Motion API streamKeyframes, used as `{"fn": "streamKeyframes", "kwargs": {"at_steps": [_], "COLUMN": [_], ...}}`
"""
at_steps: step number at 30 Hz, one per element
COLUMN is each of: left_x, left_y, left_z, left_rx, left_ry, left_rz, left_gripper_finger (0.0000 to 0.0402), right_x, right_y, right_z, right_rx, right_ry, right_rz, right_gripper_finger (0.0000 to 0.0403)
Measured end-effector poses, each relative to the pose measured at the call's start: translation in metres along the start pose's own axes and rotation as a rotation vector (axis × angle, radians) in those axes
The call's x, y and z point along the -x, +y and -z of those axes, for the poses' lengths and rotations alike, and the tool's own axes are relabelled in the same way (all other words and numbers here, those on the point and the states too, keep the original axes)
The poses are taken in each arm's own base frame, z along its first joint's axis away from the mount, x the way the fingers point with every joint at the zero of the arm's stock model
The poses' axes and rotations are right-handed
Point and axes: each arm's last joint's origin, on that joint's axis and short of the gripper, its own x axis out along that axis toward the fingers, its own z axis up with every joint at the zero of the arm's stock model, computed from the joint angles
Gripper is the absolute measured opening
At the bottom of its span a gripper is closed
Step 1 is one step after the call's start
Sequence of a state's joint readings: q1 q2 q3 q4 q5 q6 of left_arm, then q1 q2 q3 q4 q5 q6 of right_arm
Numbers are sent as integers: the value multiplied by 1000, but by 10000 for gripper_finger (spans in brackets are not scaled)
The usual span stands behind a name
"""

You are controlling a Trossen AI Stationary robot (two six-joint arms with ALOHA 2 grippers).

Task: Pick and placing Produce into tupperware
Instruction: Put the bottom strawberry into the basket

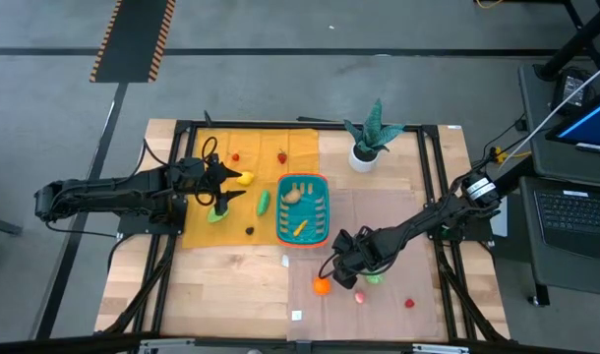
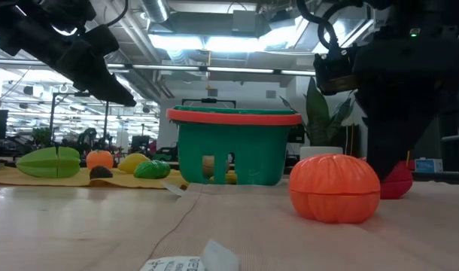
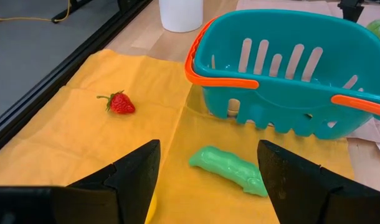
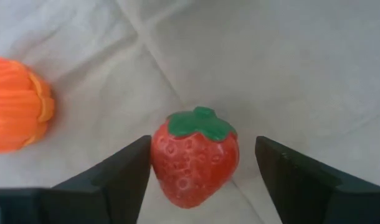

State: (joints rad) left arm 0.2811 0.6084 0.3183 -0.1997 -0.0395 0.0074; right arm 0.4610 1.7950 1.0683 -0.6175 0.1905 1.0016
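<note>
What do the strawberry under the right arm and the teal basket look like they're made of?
Red strawberry with green cap: likely moulded plastic, with a soft sheen and uniform dimples. Teal slotted basket with orange rim: apparently smooth, rigid plastic, with clean-cut slots and glossy walls.

Glossy plastic basket (image 3: 289,81), yellow cloth (image 3: 71,137)

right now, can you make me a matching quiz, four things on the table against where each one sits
Things:
1. strawberry
2. green pod
3. potted plant
4. carrot

Places:
A. inside the teal basket
B. between the right end effector fingers
C. on the yellow cloth beside the basket
D. on bare wood near the table's far edge

Pairs: 1-B, 2-C, 3-D, 4-A
</note>
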Motion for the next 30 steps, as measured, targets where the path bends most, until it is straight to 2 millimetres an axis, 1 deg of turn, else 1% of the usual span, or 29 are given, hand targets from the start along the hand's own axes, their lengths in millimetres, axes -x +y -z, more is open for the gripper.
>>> {"fn": "streamKeyframes", "kwargs": {"at_steps": [9, 12, 15, 20, 25, 30], "left_x": [0, 0, 0, 0, 0, 0], "left_y": [0, 0, 0, 0, 0, 0], "left_z": [0, 0, 0, 0, 0, 0], "left_rx": [0, 0, 0, 0, 0, 0], "left_ry": [2, 2, 2, 2, 2, 2], "left_rz": [0, 0, 0, 0, 0, 0], "left_gripper_finger": [261, 261, 261, 261, 261, 261], "right_x": [-1, -1, -1, -1, -1, -1], "right_y": [0, 0, 0, 0, 1, 1], "right_z": [0, 0, 0, 0, 0, 0], "right_rx": [1, 8, 11, 9, 9, 9], "right_ry": [0, -2, -2, -1, -2, -4], "right_rz": [6, 7, 6, 5, 2, -2], "right_gripper_finger": [208, 193, 192, 211, 189, 189]}}
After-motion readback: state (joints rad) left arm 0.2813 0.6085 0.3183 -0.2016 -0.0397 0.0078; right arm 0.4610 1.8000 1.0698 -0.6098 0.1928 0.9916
